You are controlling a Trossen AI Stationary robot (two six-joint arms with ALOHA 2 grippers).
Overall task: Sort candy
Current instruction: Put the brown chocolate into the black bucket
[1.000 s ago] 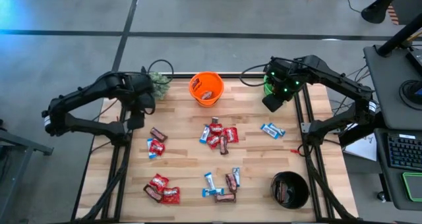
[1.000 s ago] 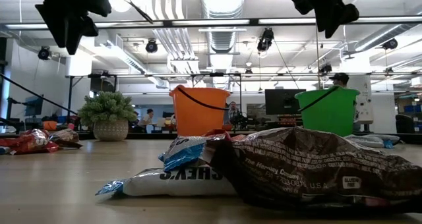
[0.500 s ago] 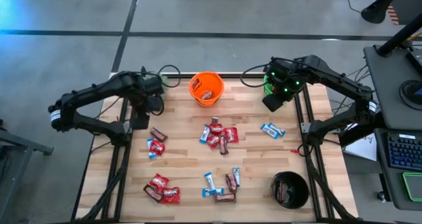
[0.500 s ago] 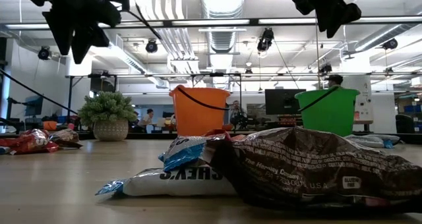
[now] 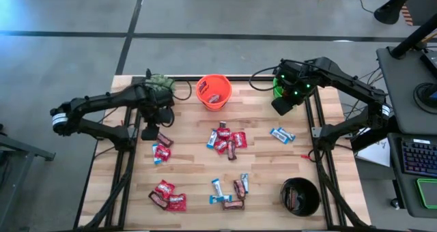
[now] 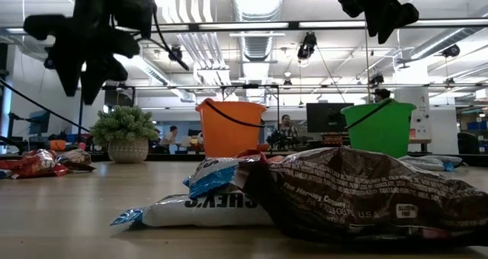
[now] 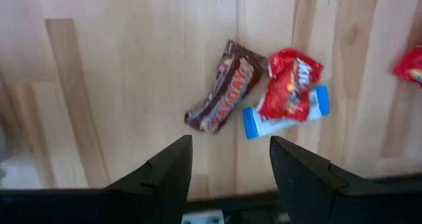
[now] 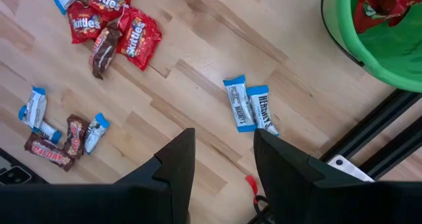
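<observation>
Orange bucket [image 5: 214, 92], green bucket [image 8: 386, 33], black bucket [image 5: 300, 196], red, blue-and-white, brown candy [image 5: 225, 140].

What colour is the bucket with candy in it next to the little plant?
Orange. The bucket shows best in the high view, beside the plant.

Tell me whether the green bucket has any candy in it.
Not empty. In the right wrist view, the green bucket holds at least one red packet inside its rim. How much more lies below it cannot be told.

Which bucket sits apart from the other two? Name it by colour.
The black bucket. It stands alone at the table's near right corner, while the orange bucket and the green bucket line the far edge.
</observation>
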